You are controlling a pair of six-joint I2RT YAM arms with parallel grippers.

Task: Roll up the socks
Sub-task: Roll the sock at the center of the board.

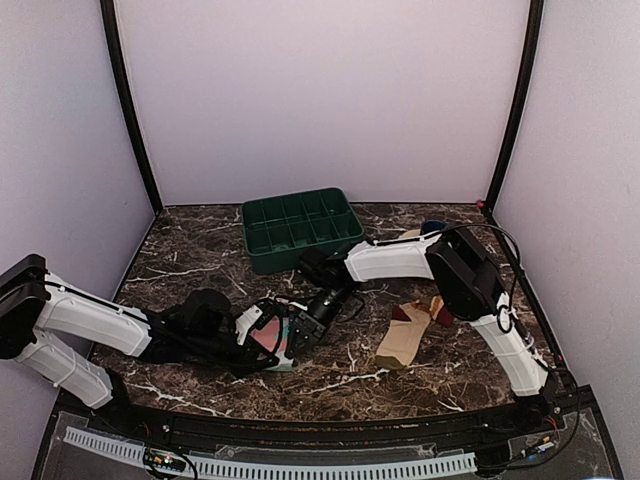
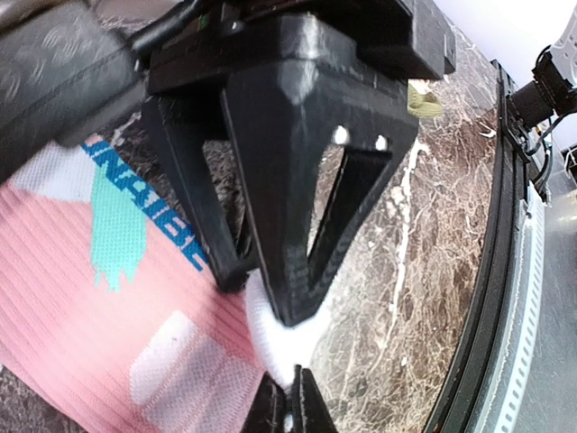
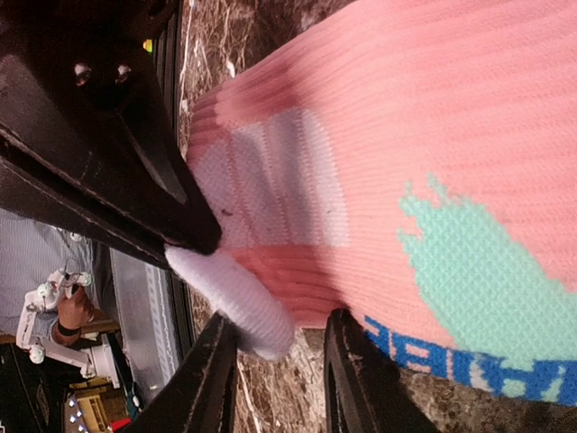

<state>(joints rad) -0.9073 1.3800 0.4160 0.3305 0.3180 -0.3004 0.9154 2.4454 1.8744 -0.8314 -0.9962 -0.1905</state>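
pink sock (image 1: 272,338): front-middle of the surface (image 1: 200,250), between both claws; tan sock (image 1: 404,336) lies apart to its right
left claw (image 2: 287,408): pinched on its white end
right claw (image 3: 281,320): narrow around that end, can't tell if it's gripping
axis: white end nearward, body running back, looks like
risk: one-sided pull, roll goes crooked

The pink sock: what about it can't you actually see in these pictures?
- Outline of the pink sock, top view: the left end effector and right end effector cover most of it.
- Its blue lettering: blocked by a finger in the left wrist view, cut by the right edge in the right wrist view.
- How far it is rolled: both wrist views sit too close.
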